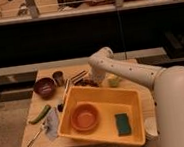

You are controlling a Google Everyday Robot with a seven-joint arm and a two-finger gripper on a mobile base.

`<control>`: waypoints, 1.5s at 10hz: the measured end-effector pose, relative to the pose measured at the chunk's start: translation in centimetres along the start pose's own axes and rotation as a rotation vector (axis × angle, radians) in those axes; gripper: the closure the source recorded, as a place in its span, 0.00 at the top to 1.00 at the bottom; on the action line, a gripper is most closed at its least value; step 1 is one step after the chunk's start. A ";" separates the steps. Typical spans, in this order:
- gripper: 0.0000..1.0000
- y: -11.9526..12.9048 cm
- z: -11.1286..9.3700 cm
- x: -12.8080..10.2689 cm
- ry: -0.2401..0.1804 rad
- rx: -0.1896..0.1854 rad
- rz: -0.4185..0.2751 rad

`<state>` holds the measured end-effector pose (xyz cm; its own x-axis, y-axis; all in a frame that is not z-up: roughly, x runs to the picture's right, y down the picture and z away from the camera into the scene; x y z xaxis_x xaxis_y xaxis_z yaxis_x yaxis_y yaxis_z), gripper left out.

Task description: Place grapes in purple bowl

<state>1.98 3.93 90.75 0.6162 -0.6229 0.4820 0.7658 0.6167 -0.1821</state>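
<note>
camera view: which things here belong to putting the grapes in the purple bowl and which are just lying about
Part of the job:
grapes, behind the yellow tub
purple bowl, left of the metal cup
gripper, low beside the grapes

Just lying about:
metal cup, striped dark block, yellow tub, orange bowl, green sponge, green vegetable, spoon

A yellow tub (108, 101) sits just before my gripper (90, 80), holding an orange bowl (84, 116) and a green sponge (123, 123). A metal cup (58, 78) stands to its left.
</note>
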 end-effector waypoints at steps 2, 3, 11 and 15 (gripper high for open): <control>0.80 0.0 1.0 1.1 0.002 -0.017 0.051; 0.80 -0.1 0.9 1.4 0.004 -0.019 0.067; 0.80 0.2 0.6 1.8 0.010 -0.016 0.097; 0.80 1.0 0.2 3.4 0.027 -0.027 0.143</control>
<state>4.80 2.55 92.36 0.7235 -0.5427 0.4266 0.6746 0.6869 -0.2703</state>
